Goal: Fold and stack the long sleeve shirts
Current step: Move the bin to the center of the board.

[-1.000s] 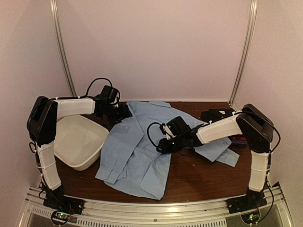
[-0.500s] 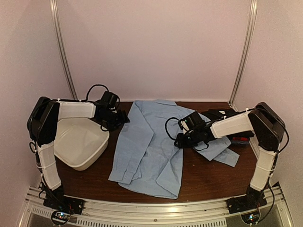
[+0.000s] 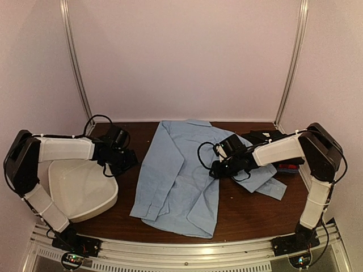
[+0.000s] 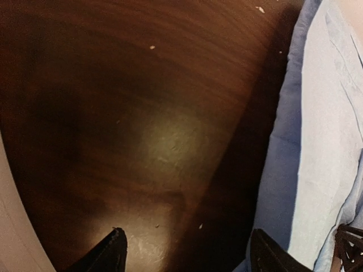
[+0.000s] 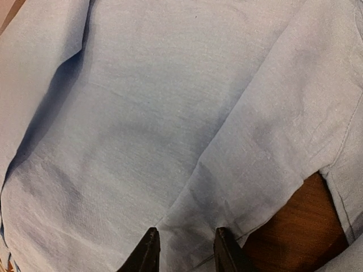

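A light blue collared shirt [image 3: 176,181] lies spread across the middle of the brown table, one sleeve trailing right. My right gripper [image 3: 213,169] rests on its right half. In the right wrist view the gripper [image 5: 184,245] is shut on a puckered fold of the shirt [image 5: 170,102] at a sleeve edge. My left gripper [image 3: 127,158] hovers over bare wood between the tub and the shirt's left edge. It stands open [image 4: 187,249] with nothing in it, the shirt [image 4: 323,141] just to its right. Dark folded shirts [image 3: 262,136] sit at the back right, partly hidden by my right arm.
A white plastic tub [image 3: 85,192] sits at the left under my left arm, its pale rim [image 4: 8,226] at the left wrist view's edge. Something red [image 3: 288,167] shows behind the right forearm. Walls close in on three sides.
The shirt slid right with my right gripper, then held still. My left arm drew back to the left, off the shirt's collar end, and the tub shifted left and nearer.
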Available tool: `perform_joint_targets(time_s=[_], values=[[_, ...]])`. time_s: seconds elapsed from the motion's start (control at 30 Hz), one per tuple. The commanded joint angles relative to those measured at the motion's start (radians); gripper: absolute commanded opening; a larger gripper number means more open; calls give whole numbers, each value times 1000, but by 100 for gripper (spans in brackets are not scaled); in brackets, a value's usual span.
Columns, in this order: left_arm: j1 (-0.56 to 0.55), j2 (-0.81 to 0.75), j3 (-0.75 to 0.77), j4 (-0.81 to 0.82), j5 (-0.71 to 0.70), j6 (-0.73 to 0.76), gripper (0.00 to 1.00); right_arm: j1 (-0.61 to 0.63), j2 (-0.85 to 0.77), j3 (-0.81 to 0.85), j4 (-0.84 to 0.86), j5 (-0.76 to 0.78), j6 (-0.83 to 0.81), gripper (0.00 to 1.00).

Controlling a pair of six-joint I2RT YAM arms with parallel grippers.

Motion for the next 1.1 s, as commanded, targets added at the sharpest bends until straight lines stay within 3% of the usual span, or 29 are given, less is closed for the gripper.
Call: perform_joint_targets(time_s=[0.0, 0.23, 0.43, 0.7, 0.93, 1.07], values=[[0, -129, -121, -79, -75, -51, 76, -2, -25, -7, -13, -4, -19, 35], [4, -281, -205, -221, -200, -64, 77, -1, -20, -2, -9, -13, -24, 35], [64, -301, -218, -304, -265, -51, 77, -1, -22, -2, -11, -23, -25, 35], [213, -184, -185, -223, -248, 110, 78, -2, -28, 5, -25, -20, -35, 35], [236, -33, -47, -174, -223, 281, 78, -3, -42, 7, -40, -6, -39, 36], [216, -57, -9, -172, -188, 296, 78, -3, -48, 6, -45, -4, -40, 36]])
